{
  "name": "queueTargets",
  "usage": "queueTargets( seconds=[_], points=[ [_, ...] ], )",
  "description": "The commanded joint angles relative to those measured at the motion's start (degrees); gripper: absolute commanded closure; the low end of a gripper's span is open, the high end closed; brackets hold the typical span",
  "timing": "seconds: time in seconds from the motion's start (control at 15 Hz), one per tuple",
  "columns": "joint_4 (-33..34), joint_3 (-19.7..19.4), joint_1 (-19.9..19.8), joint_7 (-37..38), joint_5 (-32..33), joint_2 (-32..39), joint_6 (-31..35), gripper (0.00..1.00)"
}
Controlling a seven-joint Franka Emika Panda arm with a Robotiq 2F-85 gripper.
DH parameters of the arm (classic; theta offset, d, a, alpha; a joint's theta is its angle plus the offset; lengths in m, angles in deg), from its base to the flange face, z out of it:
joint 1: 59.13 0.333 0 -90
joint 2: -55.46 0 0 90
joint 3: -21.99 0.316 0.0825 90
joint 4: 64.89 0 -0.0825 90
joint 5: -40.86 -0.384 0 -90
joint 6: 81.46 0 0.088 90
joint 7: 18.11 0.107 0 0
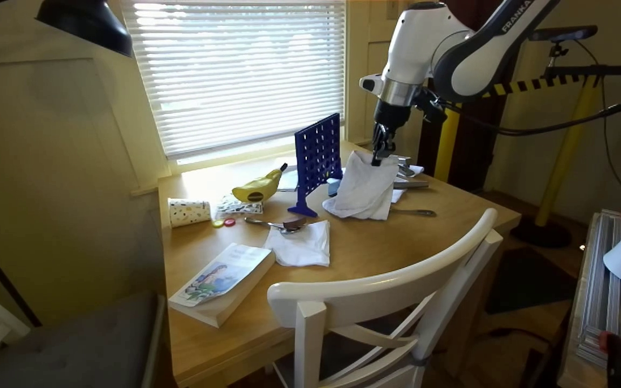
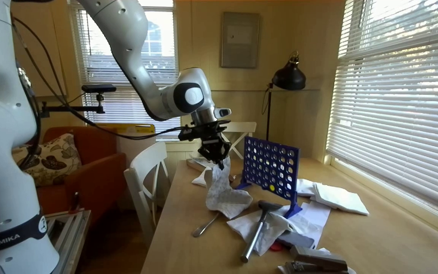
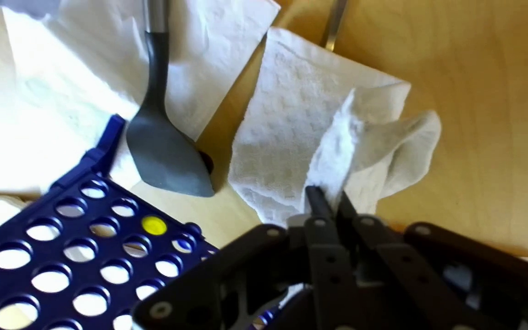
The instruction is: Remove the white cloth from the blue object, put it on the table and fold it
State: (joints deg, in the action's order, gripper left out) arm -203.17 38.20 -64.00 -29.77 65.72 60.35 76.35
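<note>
Since the gripper [image 3: 330, 200] clamps only the top of the white cloth [image 3: 282, 133], the rest hangs limp, seemingly down to the table [image 1: 364, 245], off the blue rack [image 1: 318, 156] yet just beside it, a high hold presumably suited to laying out and folding.

White cloth [image 3: 287, 123] rough; blue rack [image 3: 85, 276] smooth plastic; table [image 1: 375, 242] wood, seemingly glossy.
</note>
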Motion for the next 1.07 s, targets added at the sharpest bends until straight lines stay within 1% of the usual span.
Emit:
queueTargets(
  seconds=[0.0,0.2,0.47,0.8,1.0],
  points=[
    [1.89,-3.46,0.51,14.75,10.27,3.01,-0.35,0.99],
    [3.16,-4.83,1.39,21.75,14.92,6.37,-2.28,0.99],
    [4.61,-5.32,2.55,25.64,16.89,11.20,-2.30,0.99],
    [9.06,-8.05,5.32,32.40,22.66,15.69,-0.94,0.99],
    [12.13,-9.45,6.80,34.85,25.39,18.05,-0.88,0.99]
  ],
)
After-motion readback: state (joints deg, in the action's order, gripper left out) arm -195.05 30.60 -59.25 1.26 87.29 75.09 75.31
